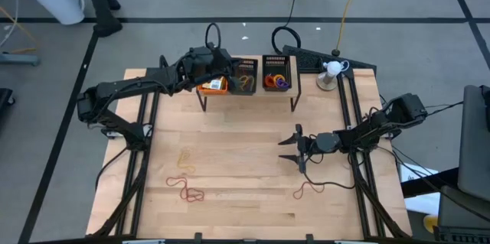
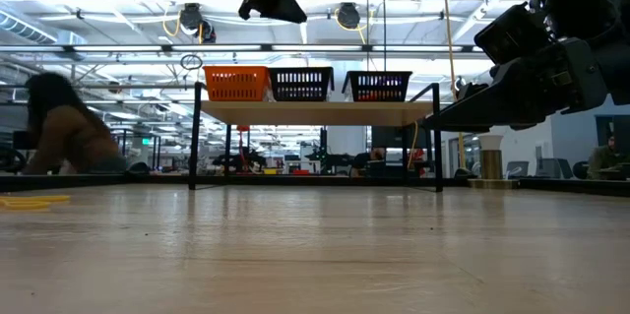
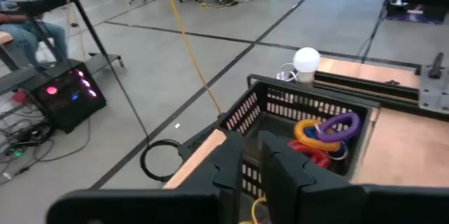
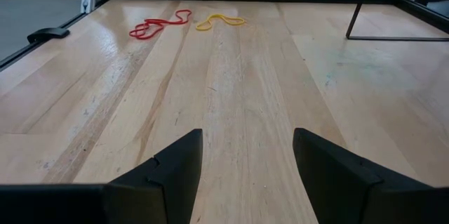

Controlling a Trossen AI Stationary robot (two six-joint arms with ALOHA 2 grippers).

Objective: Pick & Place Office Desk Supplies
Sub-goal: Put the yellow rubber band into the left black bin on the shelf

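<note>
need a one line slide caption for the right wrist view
Open right gripper low over the bare wooden table, facing a red rubber band and a yellow one.

Worktop (image 1: 253, 152): light wood planks, carried on a black frame.
Raised shelf (image 1: 245, 93): set along the far edge; three mesh trays are carried.
Lying on worktop: a red rubber-band loop (image 1: 187, 190), a yellow loop (image 1: 184, 158), another red loop (image 1: 308, 189).

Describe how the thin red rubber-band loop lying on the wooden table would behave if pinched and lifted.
The thin red rubber-band loop lies flat in loose curls on the wooden table, so it would likely dangle limply. It looks very light. Being so thin and flat, it may slip from a shallow pinch.
</note>
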